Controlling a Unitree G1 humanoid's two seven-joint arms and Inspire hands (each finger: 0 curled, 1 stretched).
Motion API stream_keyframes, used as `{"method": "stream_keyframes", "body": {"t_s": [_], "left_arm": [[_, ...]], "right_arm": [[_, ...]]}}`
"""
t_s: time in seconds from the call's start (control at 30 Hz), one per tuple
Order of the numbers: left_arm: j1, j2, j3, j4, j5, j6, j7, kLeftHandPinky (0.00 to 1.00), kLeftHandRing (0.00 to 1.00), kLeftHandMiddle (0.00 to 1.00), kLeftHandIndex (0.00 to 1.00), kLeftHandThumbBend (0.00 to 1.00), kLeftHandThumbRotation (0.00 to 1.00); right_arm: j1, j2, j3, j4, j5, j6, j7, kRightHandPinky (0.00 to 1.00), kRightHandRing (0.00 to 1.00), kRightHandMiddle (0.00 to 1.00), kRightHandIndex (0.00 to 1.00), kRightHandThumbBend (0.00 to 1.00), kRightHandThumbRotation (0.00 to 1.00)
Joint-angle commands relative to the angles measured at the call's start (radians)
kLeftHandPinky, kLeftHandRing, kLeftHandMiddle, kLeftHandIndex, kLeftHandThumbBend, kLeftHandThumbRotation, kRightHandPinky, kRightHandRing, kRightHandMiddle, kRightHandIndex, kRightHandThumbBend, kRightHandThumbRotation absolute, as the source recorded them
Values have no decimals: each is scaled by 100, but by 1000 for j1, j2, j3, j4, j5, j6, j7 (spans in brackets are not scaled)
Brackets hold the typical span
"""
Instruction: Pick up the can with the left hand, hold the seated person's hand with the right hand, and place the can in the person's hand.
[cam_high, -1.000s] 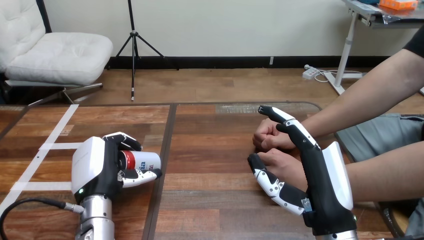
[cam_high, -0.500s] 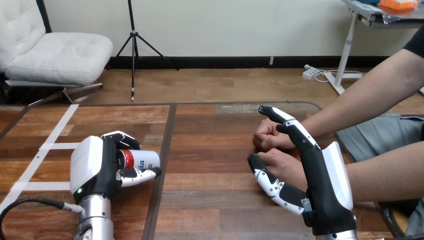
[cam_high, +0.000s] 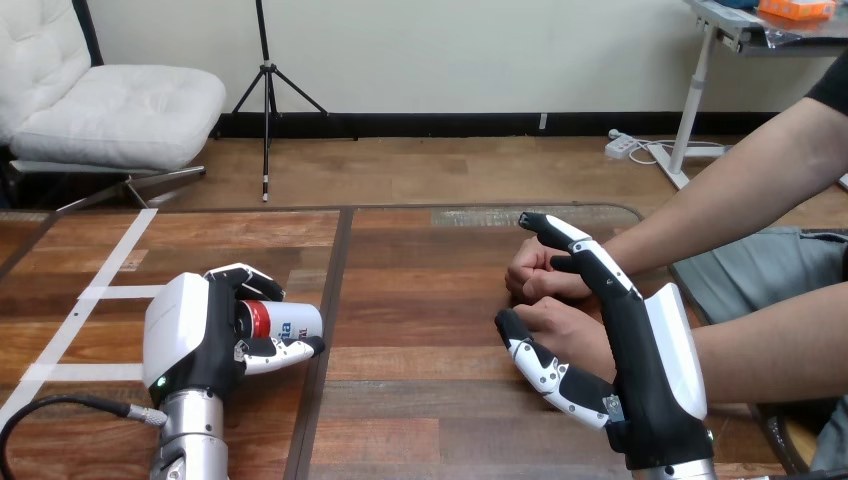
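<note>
Red-and-white metal can (cam_high: 290, 320) gripped by left hand (cam_high: 190, 335) at 8 o'clock; right hand (cam_high: 640, 350) straight-fingered, so person's hand (cam_high: 565, 330), unheld, may drop it.

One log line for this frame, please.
left robot hand: shut on can | right robot hand: open, beside person's nearer hand | can: not yet handed over
</note>
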Motion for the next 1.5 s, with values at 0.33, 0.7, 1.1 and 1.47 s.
{"method": "stream_keyframes", "body": {"t_s": [0.33, 0.7, 1.1, 1.47], "left_arm": [[-25, 3, 26, -108, -22, -85, -14, 39, 43, 47, 48, 74, 0], [6, -5, 28, -176, -28, -121, -24, 37, 40, 45, 47, 74, 0], [50, -27, 29, -272, -42, -188, -31, 36, 40, 45, 46, 75, 0], [97, -44, 21, -385, -25, -189, -46, 35, 39, 44, 46, 74, 0]], "right_arm": [[-65, -32, -45, -62, -44, 19, -24, 79, 84, 86, 84, 51, 6], [-67, -58, -68, -102, -56, 53, -15, 84, 87, 87, 84, 60, 1], [-71, -89, -90, -133, -64, 78, -12, 84, 88, 87, 85, 68, 0], [-71, -117, -108, -147, -67, 95, 1, 86, 89, 89, 86, 69, 0]]}}
